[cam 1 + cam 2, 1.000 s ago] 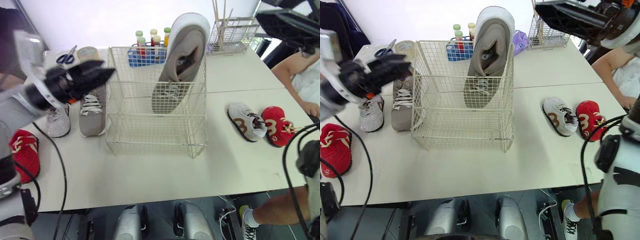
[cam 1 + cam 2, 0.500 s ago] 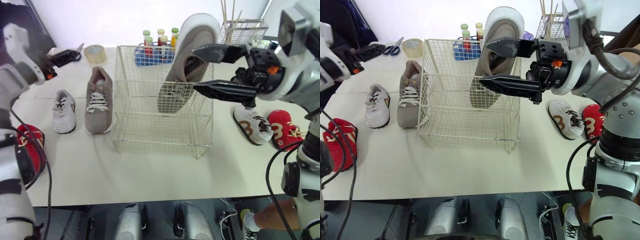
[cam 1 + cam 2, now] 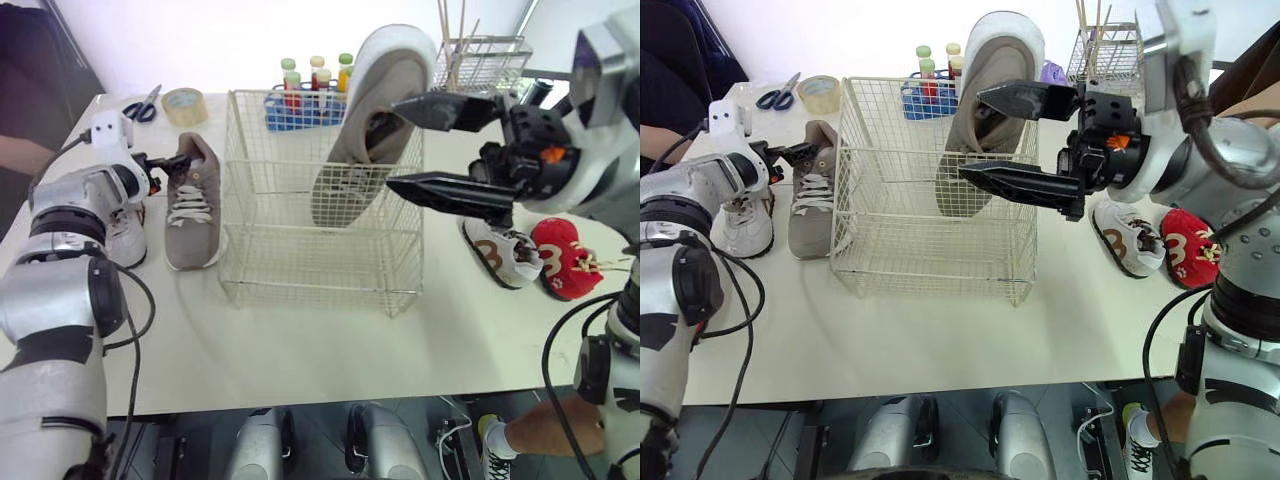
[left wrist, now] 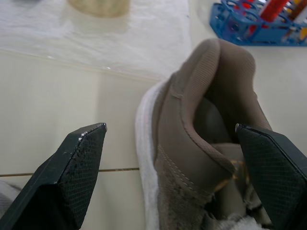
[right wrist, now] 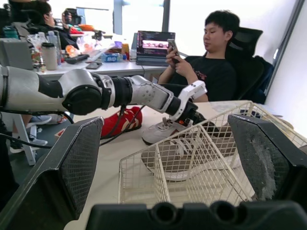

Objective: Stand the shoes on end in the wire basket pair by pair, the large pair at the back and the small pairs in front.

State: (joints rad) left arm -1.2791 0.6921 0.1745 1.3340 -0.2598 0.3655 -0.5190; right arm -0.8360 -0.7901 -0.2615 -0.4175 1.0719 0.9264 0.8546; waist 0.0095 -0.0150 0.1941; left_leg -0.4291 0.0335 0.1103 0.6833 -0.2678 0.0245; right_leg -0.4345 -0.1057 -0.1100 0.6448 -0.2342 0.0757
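Shoes lay mostly outside the wire basket (image 3: 300, 262) when we looked, and we judged the job barely begun. One large grey shoe (image 3: 372, 110) stood toe-down at the basket's back right, its thick white sole rising above the cream-coated grid. Its mate (image 3: 193, 205), suede-like cloth with white laces, lay flat on the table (image 3: 300, 350) just left of the basket. The left gripper (image 4: 168, 128) was spread wide astride its heel. The right gripper (image 3: 393, 143) hung wide and empty beside the standing shoe. Four smaller ones were left: a small white shoe (image 3: 740, 225) and small red shoe (image 5: 122, 122) on the left, a white-and-brown shoe (image 3: 495, 250) and rounded red shoe (image 3: 565, 262) on the right.
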